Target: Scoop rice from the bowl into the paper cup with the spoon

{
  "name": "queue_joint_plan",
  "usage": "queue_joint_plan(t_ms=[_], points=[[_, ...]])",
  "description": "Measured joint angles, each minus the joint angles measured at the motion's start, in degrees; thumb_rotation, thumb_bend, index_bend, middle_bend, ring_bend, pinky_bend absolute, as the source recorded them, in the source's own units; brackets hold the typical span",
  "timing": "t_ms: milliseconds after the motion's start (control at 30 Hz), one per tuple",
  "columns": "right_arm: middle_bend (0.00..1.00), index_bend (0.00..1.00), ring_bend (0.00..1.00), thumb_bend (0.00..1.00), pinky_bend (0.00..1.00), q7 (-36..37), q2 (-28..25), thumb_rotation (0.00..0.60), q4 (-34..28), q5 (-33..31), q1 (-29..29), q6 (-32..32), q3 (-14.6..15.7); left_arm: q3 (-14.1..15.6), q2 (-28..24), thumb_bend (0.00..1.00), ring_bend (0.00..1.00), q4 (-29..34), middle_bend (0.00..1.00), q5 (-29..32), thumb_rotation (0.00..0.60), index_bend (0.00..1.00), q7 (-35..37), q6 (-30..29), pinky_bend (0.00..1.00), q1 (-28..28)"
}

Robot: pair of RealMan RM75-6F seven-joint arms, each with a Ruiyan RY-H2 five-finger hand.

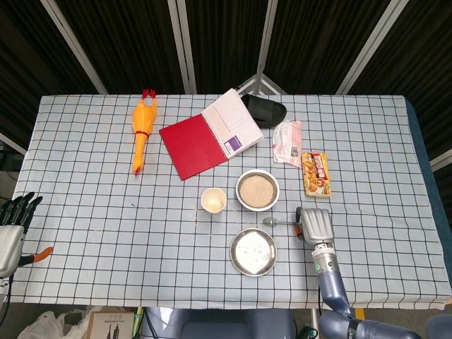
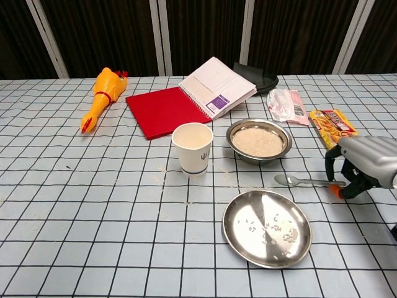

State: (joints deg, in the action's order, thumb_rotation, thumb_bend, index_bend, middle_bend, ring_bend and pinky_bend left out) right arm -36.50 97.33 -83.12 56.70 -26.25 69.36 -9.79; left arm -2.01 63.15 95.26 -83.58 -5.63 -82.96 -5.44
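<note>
A steel bowl [image 2: 258, 157] [image 1: 239, 191] of white rice [image 2: 257, 139] stands mid-table, with a white paper cup [image 2: 192, 148] [image 1: 213, 200] upright just left of it. In front of the bowl a metal spoon [image 2: 298, 181] [image 1: 277, 222] lies level, its scoop pointing left. My right hand [image 2: 363, 162] [image 1: 316, 224] grips the end of its handle, fingers curled around it. My left hand [image 1: 14, 219] hangs off the table's left edge, fingers spread and holding nothing; only the head view shows it.
A steel plate [image 2: 248, 245] with a few stray grains sits nearest the front. Further back lie a rubber chicken [image 2: 101, 97], a red notebook [image 2: 167, 110], a black object [image 2: 260, 77], a pink packet [image 2: 284, 103] and a snack box [image 2: 334, 124].
</note>
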Motion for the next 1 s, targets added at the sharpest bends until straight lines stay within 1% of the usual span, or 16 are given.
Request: queue_joint_plan(t_ms=[233, 333, 533, 667, 767, 833, 933, 1000], points=[[0.92, 0.60, 0.98, 0.48, 0.88, 0.1, -2.2, 0.600, -2.4, 1.4, -0.1, 1.7, -1.0, 0.0, 0.0, 0.00, 0.00, 0.0, 0.00, 0.0, 0.600, 0.00, 0.0, -0.2, 0.00, 0.1], [0.92, 0.60, 0.98, 0.48, 0.88, -0.4, -3.6, 0.600, -3.6, 2.0, -0.4, 2.7, -2.0, 0.0, 0.0, 0.00, 0.00, 0.1, 0.00, 0.0, 0.600, 0.00, 0.1, -0.1, 0.00, 0.1], [0.92, 0.61, 0.98, 0.48, 0.88, -3.8, -6.3, 0.600, -5.3, 3.0, -2.2, 4.2, -4.6, 0.0, -0.2, 0.00, 0.00, 0.3, 0.00, 0.1, 0.600, 0.00, 0.6, 0.2, 0.00, 0.0], [0.92, 0.61, 0.98, 0.48, 0.88, -7.5, -7.3, 0.600, -5.7, 2.7, -4.6, 4.4, -7.1, 0.0, -0.5, 0.00, 0.00, 0.6, 0.00, 0.5, 0.600, 0.00, 0.8, 0.6, 0.00, -0.1], [0.92, 0.61, 0.98, 0.49, 0.88, -10.6, -7.5, 0.600, -5.5, 2.1, -6.7, 4.2, -8.6, -0.2, -0.6, 0.00, 0.00, 0.5, 0.00, 0.5, 0.600, 0.00, 0.7, 0.6, 0.00, -0.2], [0.92, 0.61, 0.98, 0.49, 0.88, -12.6, -7.4, 0.600, -4.9, 2.1, -8.1, 4.1, -9.1, -0.2, -0.6, 0.00, 0.00, 0.5, 0.00, 0.5, 0.600, 0.00, 0.7, 0.6, 0.00, -0.3], [0.92, 0.62, 0.98, 0.49, 0.88, -15.9, -6.7, 0.600, -2.6, 3.0, -10.3, 3.8, -9.0, -0.3, -0.8, 0.00, 0.00, 0.5, 0.00, 0.8, 0.600, 0.00, 1.2, 0.9, 0.00, -0.3], [0.92, 0.62, 0.98, 0.49, 0.88, -17.9, -5.8, 0.600, -0.4, 4.1, -11.7, 3.5, -8.4, -0.3, -1.0, 0.00, 0.00, 0.4, 0.00, 0.9, 0.600, 0.00, 1.5, 1.0, 0.00, -0.4]])
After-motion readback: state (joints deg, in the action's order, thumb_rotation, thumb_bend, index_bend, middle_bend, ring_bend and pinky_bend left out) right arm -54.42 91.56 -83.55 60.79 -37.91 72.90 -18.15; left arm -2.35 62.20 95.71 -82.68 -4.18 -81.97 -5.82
